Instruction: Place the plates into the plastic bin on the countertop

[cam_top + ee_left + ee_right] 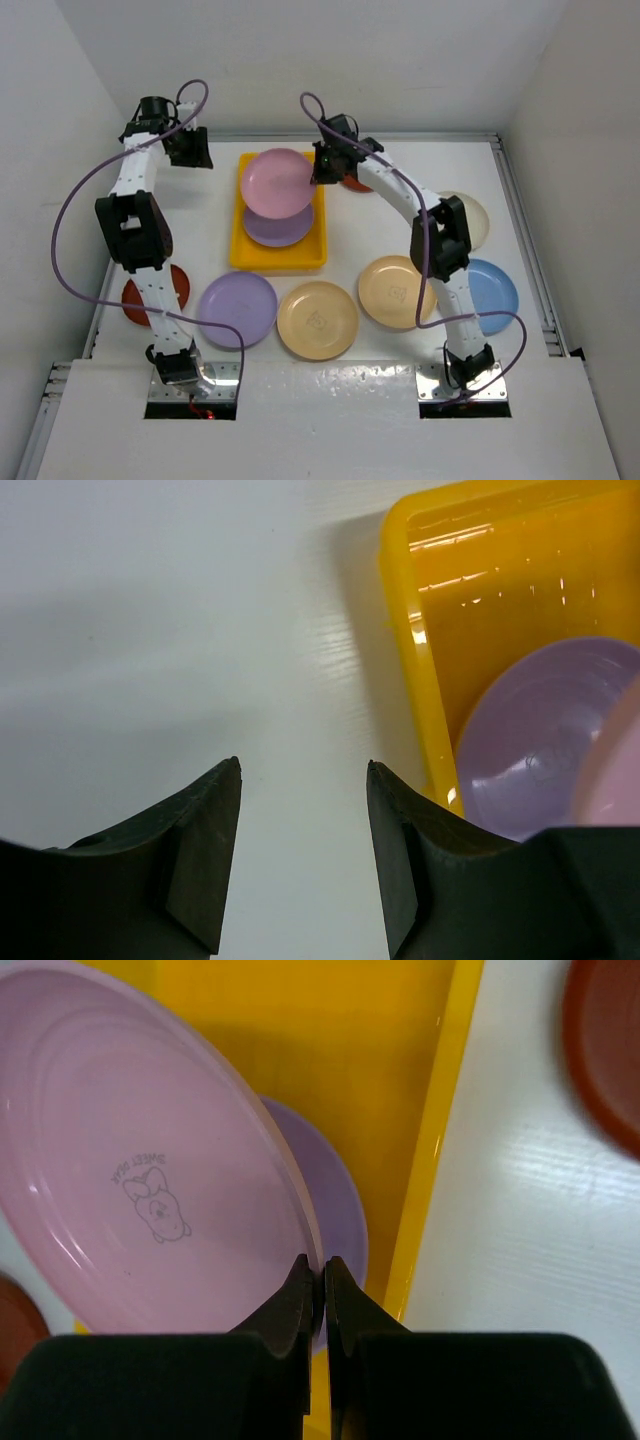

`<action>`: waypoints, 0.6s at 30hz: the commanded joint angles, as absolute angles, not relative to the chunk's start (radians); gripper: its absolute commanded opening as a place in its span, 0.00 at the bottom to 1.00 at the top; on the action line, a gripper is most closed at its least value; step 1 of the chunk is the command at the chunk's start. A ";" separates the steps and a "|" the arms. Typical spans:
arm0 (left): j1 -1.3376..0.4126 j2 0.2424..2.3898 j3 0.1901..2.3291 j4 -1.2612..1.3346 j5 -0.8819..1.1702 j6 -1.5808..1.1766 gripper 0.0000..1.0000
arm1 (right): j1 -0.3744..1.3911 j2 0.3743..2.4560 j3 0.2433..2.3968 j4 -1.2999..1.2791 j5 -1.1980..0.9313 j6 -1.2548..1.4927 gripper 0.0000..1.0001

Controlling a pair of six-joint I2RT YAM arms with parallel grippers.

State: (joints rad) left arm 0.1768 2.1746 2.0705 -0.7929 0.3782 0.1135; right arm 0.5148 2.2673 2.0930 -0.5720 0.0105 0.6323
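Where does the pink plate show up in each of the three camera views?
Top view: the pink plate is upper centre, over the far end of the yellow bin.
Left wrist: only a pale pink sliver at the right edge.
Right wrist: it fills the left half, its rim clamped in the right gripper.
Shared landmark: the yellow bin holding the purple plate.

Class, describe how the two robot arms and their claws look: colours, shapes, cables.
The left arm and right arm are white links with black joint housings, each trailing a looping purple cable. The left claw and right claw have two dark, tapering fingers.
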 commanded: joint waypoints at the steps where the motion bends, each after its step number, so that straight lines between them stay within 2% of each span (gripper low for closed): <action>1: 0.192 2.095 2.037 -0.770 0.382 0.118 0.56 | 0.509 2.253 2.091 -0.554 -0.034 0.644 0.00; 16: 0.210 2.086 1.996 -0.770 0.391 0.127 0.56 | 0.571 2.402 2.138 -0.610 -0.041 0.601 0.00; 18: 0.210 2.086 1.996 -0.761 0.391 0.127 0.56 | 0.575 2.405 2.134 -0.603 -0.037 0.589 0.03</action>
